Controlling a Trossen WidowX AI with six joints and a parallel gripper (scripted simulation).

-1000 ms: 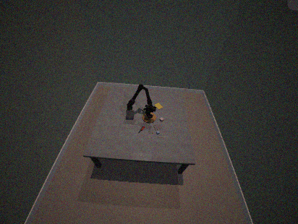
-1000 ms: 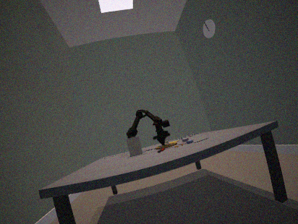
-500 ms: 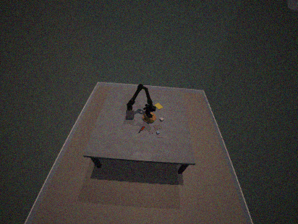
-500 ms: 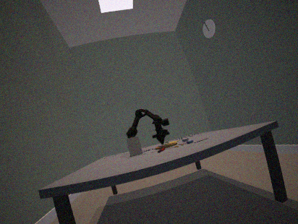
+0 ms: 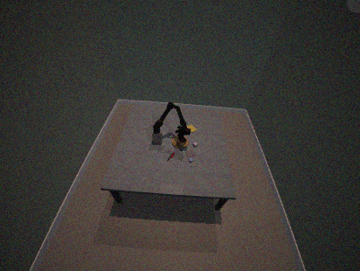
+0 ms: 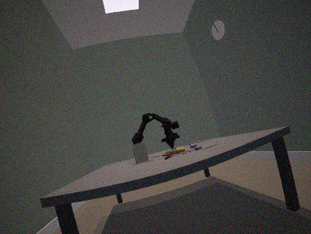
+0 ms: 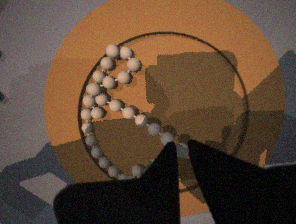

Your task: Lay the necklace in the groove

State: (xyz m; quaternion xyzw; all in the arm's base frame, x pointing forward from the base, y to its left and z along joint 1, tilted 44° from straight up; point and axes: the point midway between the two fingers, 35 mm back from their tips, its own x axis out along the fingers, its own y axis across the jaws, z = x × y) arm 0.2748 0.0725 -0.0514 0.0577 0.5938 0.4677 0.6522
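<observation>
The round orange bead board (image 5: 175, 142) (image 7: 200, 17) lies flat on the table, with a thin dark circular groove (image 7: 247, 105). The pearl necklace (image 7: 93, 89) lies on it. Its beads follow the groove along the left side in the wrist view, with a folded loop at the upper left. One strand runs diagonally across the inside to the fingertips. My gripper (image 5: 183, 140) (image 6: 172, 147) (image 7: 181, 147) is low over the board, inside the ring, shut on that strand. The fingers hide the lower part of the necklace.
A red-handled tool (image 5: 171, 156) (image 6: 168, 156) lies in front of the board. A yellow piece (image 5: 192, 128) lies behind it. A small pale block (image 5: 195, 144) and a small bluish block (image 5: 190, 160) lie to its right. The arm's base block (image 5: 156, 139) (image 6: 140, 152) stands to its left.
</observation>
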